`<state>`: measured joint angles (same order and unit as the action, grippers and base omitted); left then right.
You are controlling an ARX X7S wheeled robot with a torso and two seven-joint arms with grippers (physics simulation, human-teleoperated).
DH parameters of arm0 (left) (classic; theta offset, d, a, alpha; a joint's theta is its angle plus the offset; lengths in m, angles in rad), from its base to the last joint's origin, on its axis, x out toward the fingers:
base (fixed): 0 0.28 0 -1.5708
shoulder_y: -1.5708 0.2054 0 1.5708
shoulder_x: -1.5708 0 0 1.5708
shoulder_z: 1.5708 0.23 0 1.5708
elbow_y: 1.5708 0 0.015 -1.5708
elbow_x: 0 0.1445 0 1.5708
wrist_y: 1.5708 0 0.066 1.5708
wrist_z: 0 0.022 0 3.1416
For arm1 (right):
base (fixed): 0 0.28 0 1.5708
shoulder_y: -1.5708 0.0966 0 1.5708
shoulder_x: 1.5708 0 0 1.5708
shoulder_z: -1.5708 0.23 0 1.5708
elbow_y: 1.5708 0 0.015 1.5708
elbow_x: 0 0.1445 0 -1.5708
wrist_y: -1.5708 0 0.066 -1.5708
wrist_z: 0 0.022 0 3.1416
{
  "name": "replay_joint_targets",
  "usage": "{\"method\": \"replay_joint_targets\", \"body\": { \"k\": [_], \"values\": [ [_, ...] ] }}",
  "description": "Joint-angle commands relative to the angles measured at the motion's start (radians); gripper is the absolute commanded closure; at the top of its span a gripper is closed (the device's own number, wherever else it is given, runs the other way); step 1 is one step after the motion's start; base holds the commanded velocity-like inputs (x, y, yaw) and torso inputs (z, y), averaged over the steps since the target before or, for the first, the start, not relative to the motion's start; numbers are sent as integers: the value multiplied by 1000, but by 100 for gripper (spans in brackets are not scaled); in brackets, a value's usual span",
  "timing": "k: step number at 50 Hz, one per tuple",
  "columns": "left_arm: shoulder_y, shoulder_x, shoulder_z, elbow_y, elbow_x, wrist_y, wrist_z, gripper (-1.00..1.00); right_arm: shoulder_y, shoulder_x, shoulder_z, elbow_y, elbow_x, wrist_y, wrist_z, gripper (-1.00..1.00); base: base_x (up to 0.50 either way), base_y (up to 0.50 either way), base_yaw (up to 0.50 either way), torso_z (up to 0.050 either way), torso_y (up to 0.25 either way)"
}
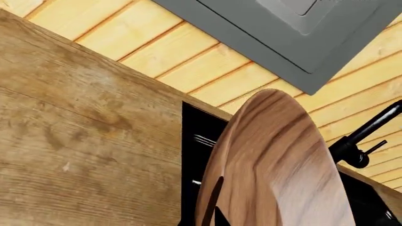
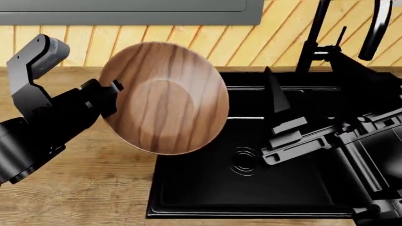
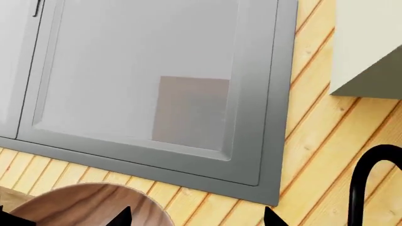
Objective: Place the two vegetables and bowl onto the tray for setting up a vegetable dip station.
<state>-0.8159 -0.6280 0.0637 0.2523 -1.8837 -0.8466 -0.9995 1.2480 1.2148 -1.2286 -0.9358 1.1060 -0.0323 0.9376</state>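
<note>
1. The large round bowl of reddish-brown grained wood (image 2: 164,96) is off the counter, held up on edge with its hollow facing the head camera. It hangs over the left rim of the black double sink (image 2: 251,188), in front of the yellow plank wall (image 2: 251,42).

2. The left gripper (image 2: 108,98) is clamped on the bowl's left rim. The left wrist view shows the rim running out from between its dark fingers (image 1: 213,197), with the bowl (image 1: 276,165) at the lower right of that view beside the wooden counter (image 1: 82,141).

3. The right gripper (image 2: 279,120) hovers over the sink's middle, just right of the bowl and apart from it, carrying nothing. Its fingertips (image 3: 122,215) stand apart at the near edge of the right wrist view, with the bowl's rim (image 3: 88,205) between them and the grey cabinet door (image 3: 157,70) beyond.

4. The step in hand looks like carrying the bowl to the tray. The bowl is lifted but not yet placed.

5. Neither the tray, the cucumber nor the carrot appears in any view, so their places cannot be told.

6. The next move calls for finding the tray, swinging the left arm over it, levelling the bowl so its base faces down, then lowering and releasing it. A rim hold on a tilted bowl may slip or swing, and the black tap (image 2: 314,42) stands close at the far right.
</note>
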Motion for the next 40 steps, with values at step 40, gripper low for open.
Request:
{"method": "replay_joint_targets", "body": {
  "k": [40],
  "values": [
    [58, 12, 34, -12, 39, 4, 60, 100, -32, 53, 14, -19, -34, -54, -4, -100, 0, -500, 0, 0, 0]
  ]
}}
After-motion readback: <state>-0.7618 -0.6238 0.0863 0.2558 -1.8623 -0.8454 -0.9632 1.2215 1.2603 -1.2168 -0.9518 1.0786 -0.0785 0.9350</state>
